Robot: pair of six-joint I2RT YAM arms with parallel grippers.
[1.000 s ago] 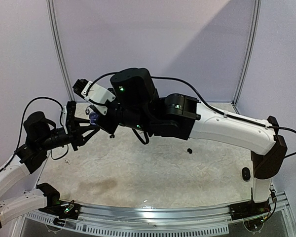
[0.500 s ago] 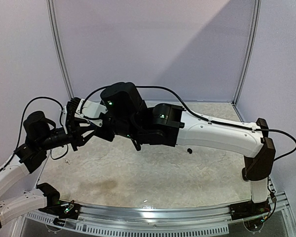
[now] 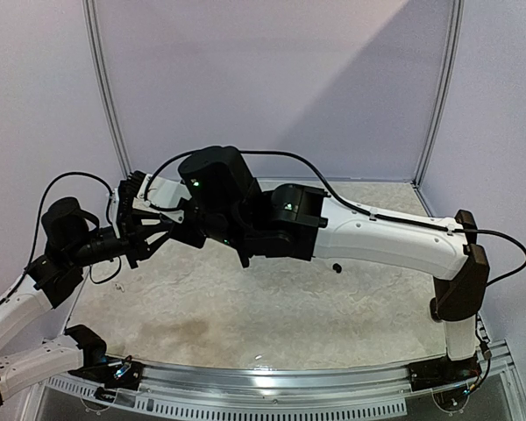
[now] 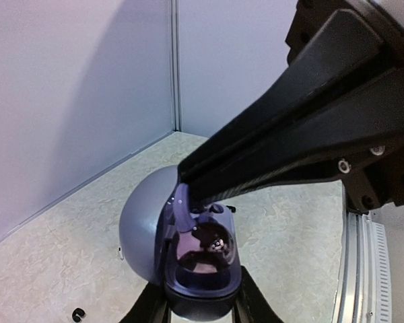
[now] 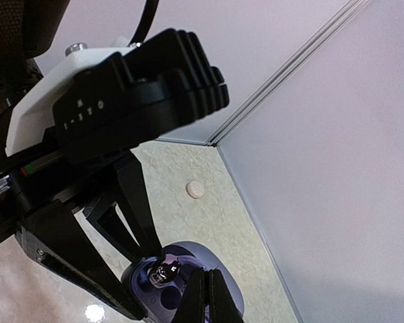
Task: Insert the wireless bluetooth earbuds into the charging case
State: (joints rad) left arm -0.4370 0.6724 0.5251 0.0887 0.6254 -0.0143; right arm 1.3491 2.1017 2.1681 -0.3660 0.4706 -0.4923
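Our left gripper (image 4: pixel 202 297) clamps the open charging case (image 4: pixel 200 272) above the table (image 4: pixel 67 256), tilting its pockets toward our right gripper (image 5: pixel 205 291), whose fingers are pinched shut with nothing between them. A silvery earbud (image 5: pixel 163 272) sits in one pocket; we judge the shut tips mean to press it home.

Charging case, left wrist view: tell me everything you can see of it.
The charging case is a rounded, glossy blue-purple shell, plastic by its look, gripped at its base by the left gripper. Its domed lid stands hinged open. One dark well holds a shiny earbud; the other looks empty. The shut right gripper reaches in near the hinge.
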